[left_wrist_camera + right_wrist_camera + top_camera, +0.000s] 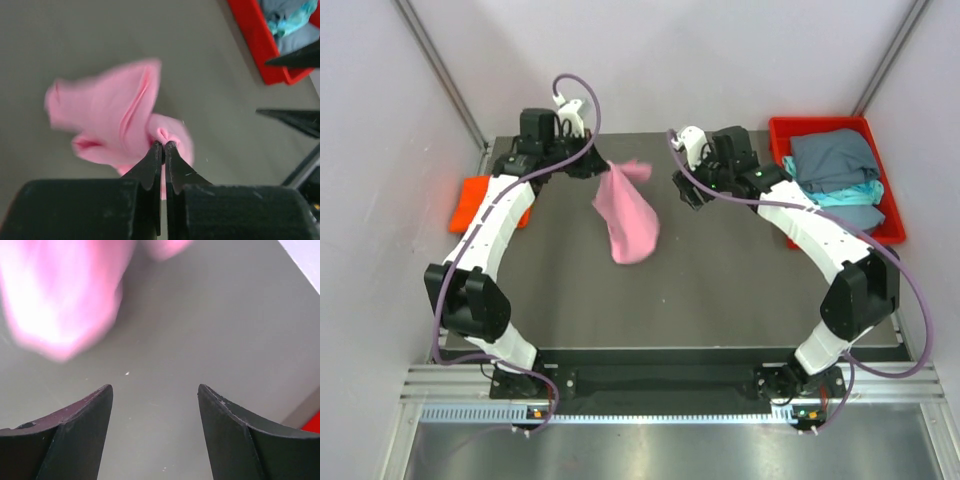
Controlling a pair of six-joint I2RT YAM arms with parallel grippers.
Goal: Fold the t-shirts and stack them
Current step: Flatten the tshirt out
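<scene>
A light pink t-shirt (628, 215) hangs bunched above the dark table, blurred in all views. My left gripper (603, 166) is shut on its top edge; in the left wrist view the pink t-shirt (117, 115) is pinched between the closed fingertips (157, 150). My right gripper (682, 188) stands open just right of the shirt with nothing between its fingers; the right wrist view shows the pink t-shirt (60, 295) up and to the left of the open gripper (155, 390). Grey-blue and teal t-shirts (838, 170) lie piled in the red tray. An orange t-shirt (472, 202) lies at the table's left edge, partly behind the left arm.
The red plastic tray (890, 205) stands at the back right of the table (720, 290). White walls close in on both sides and at the back. The arm bases sit on the metal rail at the near edge.
</scene>
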